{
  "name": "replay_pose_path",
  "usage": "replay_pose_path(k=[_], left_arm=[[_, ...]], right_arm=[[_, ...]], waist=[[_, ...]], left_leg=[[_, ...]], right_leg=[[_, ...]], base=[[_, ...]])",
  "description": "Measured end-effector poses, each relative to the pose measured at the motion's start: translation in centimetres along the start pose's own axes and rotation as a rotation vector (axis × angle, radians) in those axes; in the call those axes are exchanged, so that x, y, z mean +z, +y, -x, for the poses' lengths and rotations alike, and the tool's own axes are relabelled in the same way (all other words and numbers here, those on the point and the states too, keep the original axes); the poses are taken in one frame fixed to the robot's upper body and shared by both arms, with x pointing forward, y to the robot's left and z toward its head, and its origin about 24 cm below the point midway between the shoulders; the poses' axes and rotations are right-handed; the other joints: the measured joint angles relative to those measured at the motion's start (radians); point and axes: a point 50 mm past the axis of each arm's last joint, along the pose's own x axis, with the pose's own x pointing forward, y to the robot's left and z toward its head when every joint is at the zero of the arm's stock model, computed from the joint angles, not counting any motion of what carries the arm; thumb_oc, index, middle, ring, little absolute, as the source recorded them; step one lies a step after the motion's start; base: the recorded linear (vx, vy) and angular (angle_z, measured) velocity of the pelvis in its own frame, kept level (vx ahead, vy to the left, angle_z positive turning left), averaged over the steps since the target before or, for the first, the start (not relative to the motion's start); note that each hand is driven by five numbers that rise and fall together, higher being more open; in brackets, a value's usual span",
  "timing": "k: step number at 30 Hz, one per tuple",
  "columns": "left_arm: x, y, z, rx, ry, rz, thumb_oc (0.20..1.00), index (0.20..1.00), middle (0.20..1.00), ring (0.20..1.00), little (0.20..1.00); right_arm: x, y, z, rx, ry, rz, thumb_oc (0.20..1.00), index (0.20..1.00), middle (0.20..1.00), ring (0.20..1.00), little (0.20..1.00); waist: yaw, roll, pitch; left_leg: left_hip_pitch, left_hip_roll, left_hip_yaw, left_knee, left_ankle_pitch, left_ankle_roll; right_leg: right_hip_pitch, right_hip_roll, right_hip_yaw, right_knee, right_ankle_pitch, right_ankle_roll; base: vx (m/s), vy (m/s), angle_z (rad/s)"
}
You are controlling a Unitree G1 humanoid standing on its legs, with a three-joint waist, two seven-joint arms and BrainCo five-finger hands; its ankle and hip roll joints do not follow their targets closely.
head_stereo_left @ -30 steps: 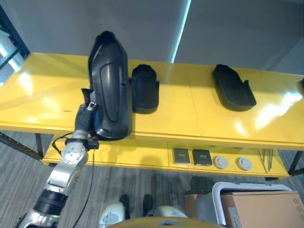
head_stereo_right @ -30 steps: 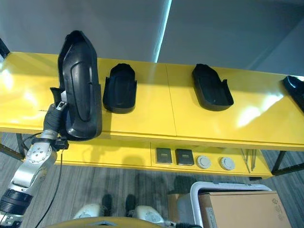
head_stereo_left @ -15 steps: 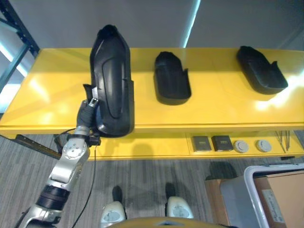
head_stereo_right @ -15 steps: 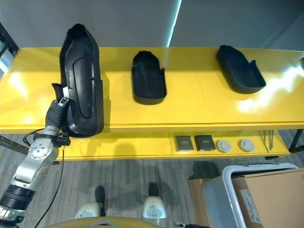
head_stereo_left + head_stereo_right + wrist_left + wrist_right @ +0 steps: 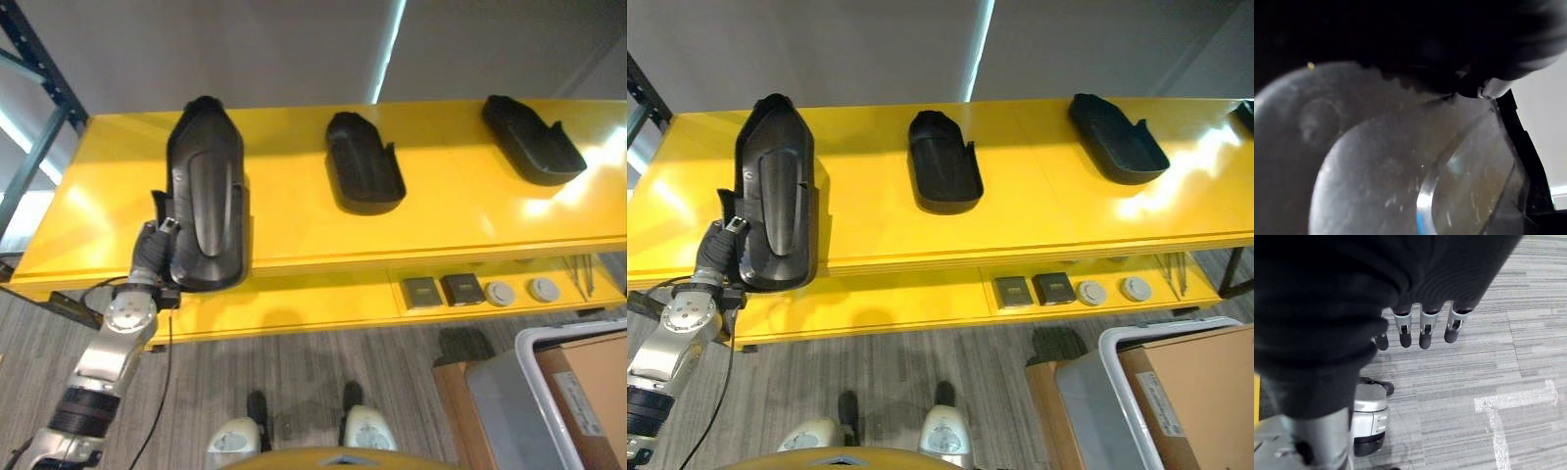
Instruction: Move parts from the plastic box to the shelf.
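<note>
Your left hand (image 5: 152,253) sits at the near end of the long black part (image 5: 204,208); its fingers are closed around the part's left edge. Against the frames from a second ago, the part has come down a little from its raised, tilted pose but is still held above the yellow shelf (image 5: 460,211), near end overhanging the shelf's front edge; judgement: placement is almost done, release comes next. Two smaller black parts (image 5: 363,174) (image 5: 529,138) lie farther right along the shelf, well apart from it. Your right hand (image 5: 1420,325) hangs over the floor, fingers straight and loose, holding nothing. The plastic box (image 5: 1117,392) stands below the shelf's right end.
</note>
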Motion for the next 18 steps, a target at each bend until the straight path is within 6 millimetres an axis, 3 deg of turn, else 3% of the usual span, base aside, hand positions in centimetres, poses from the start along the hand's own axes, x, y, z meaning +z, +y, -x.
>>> replay_pose_path(k=[4, 6, 9, 11, 12, 15, 18], left_arm=[[-0.4, 0.1, -0.5, 0.011, 0.046, -0.068, 0.2, 0.2, 0.2, 0.2, 0.2], [-1.2, 1.0, -0.8, 0.038, 0.1, -0.113, 0.2, 0.2, 0.2, 0.2, 0.2], [-2.2, 3.8, -2.0, 0.106, 0.202, -0.247, 0.2, 0.2, 0.2, 0.2, 0.2], [-2.7, 7.0, -3.2, 0.18, 0.295, -0.338, 0.2, 0.2, 0.2, 0.2, 0.2], [-2.8, 7.5, -3.3, 0.195, 0.312, -0.347, 0.2, 0.2, 0.2, 0.2, 0.2], [-2.1, 12.4, -4.8, 0.313, 0.448, -0.486, 0.2, 0.2, 0.2, 0.2, 0.2], [-1.1, 13.6, -5.5, 0.321, 0.471, -0.576, 0.2, 0.2, 0.2, 0.2, 0.2]], right_arm=[[-1.3, -0.8, 0.1, -0.02, 0.033, 0.032, 1.0, 1.0, 1.0, 1.0, 1.0], [-1.4, -1.7, 0.2, -0.04, 0.034, 0.037, 1.0, 1.0, 1.0, 1.0, 1.0], [-0.8, -2.6, 0.4, -0.058, 0.012, 0.052, 1.0, 1.0, 1.0, 1.0, 1.0], [-0.8, -2.9, 0.5, -0.057, 0.015, 0.067, 1.0, 1.0, 1.0, 1.0, 1.0], [-0.8, -3.0, 0.5, -0.058, 0.02, 0.072, 1.0, 1.0, 1.0, 1.0, 1.0], [-1.8, -2.7, 0.5, -0.029, 0.072, 0.129, 1.0, 1.0, 1.0, 1.0, 1.0], [-1.8, -2.5, 0.5, -0.015, 0.076, 0.151, 1.0, 1.0, 1.0, 1.0, 1.0]], waist=[[-0.013, 0.003, -0.043], [-0.017, 0.001, -0.079], [-0.04, 0.0, -0.093], [-0.055, 0.001, -0.094], [-0.057, 0.001, -0.094], [-0.08, 0.004, -0.094], [-0.083, 0.007, -0.093]], left_leg=[[-0.009, 0.043, -0.03, -0.014, 0.018, -0.027], [-0.001, 0.059, -0.026, -0.017, 0.024, -0.032], [0.016, 0.073, -0.023, -0.018, 0.023, -0.041], [0.018, 0.077, -0.021, -0.018, 0.026, -0.047], [0.018, 0.077, -0.021, -0.018, 0.026, -0.047], [0.014, 0.072, -0.001, -0.018, 0.026, -0.048], [-0.004, 0.068, 0.003, -0.018, 0.028, -0.046]], right_leg=[[0.064, 0.062, 0.006, -0.108, 0.035, -0.017], [0.073, 0.081, 0.003, -0.141, 0.047, -0.031], [0.09, 0.099, 0.003, -0.147, 0.046, -0.043], [0.091, 0.103, 0.004, -0.147, 0.049, -0.052], [0.09, 0.103, 0.005, -0.147, 0.049, -0.053], [0.077, 0.099, 0.022, -0.146, 0.05, -0.05], [0.052, 0.098, 0.032, -0.137, 0.056, -0.05]], base=[[0.1, -0.107, 0.12], [0.12, -0.074, -0.02], [0.12, -0.039, -0.05], [0.05, -0.01, -0.05], [0.06, -0.008, -0.05], [0.01, 0.002, -0.12], [0.01, 0.018, -0.1]])
